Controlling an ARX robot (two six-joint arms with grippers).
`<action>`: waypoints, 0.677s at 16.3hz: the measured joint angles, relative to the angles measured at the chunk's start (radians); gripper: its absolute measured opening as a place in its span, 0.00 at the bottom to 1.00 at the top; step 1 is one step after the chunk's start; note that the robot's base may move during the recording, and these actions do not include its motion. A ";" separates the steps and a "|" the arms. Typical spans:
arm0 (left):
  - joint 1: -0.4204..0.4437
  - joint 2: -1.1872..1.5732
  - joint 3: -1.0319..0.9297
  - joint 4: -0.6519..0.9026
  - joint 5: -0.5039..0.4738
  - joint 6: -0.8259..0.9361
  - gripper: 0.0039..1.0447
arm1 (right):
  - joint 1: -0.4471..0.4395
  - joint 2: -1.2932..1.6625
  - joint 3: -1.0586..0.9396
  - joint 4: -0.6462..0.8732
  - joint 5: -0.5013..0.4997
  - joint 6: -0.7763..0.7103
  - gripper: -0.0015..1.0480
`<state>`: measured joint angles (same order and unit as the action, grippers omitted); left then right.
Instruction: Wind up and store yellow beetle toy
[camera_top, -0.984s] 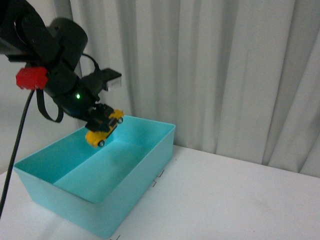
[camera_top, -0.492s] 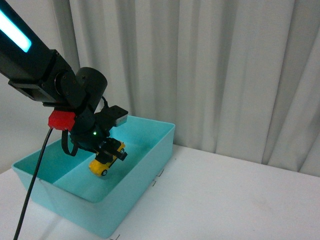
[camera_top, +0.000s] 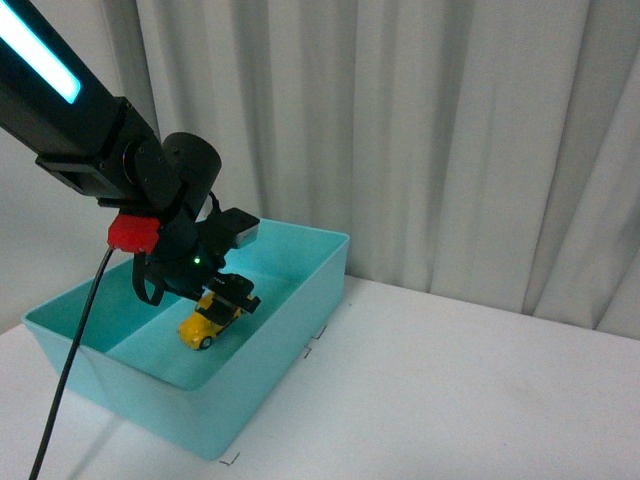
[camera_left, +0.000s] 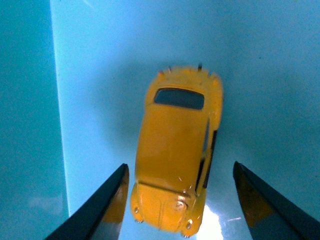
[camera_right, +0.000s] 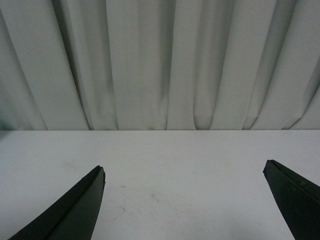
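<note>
Left fingers (camera_left: 102, 207) spread wide around yellow beetle toy (camera_left: 175, 150).

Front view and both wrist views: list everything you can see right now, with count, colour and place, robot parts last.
yellow beetle toy: one, yellow with dark windows, inside the bin
bin: one, turquoise, on the left part of the table
table: one, white, under the bin
curtain: one, pale grey, behind the table
cable: one, black, hanging from the left arm
left arm: one, black with a red part and a lit cyan strip, reaching into the bin
left gripper: one, black, open, its fingers either side of the toy and clear of it
right gripper: one, black, open, over bare table
</note>
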<state>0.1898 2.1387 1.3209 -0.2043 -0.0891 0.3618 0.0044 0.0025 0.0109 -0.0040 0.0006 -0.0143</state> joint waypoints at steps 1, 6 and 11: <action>0.000 0.000 0.010 0.002 0.016 -0.005 0.70 | 0.000 0.000 0.000 0.000 0.000 0.000 0.94; 0.006 -0.174 -0.061 0.101 0.181 -0.067 0.94 | 0.000 0.000 0.000 0.000 0.000 0.000 0.94; 0.024 -0.605 -0.285 0.196 0.323 -0.067 0.94 | 0.000 0.000 0.000 0.000 0.000 0.000 0.94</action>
<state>0.2134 1.5337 1.0363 -0.0082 0.2344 0.2951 0.0044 0.0025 0.0109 -0.0040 0.0006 -0.0147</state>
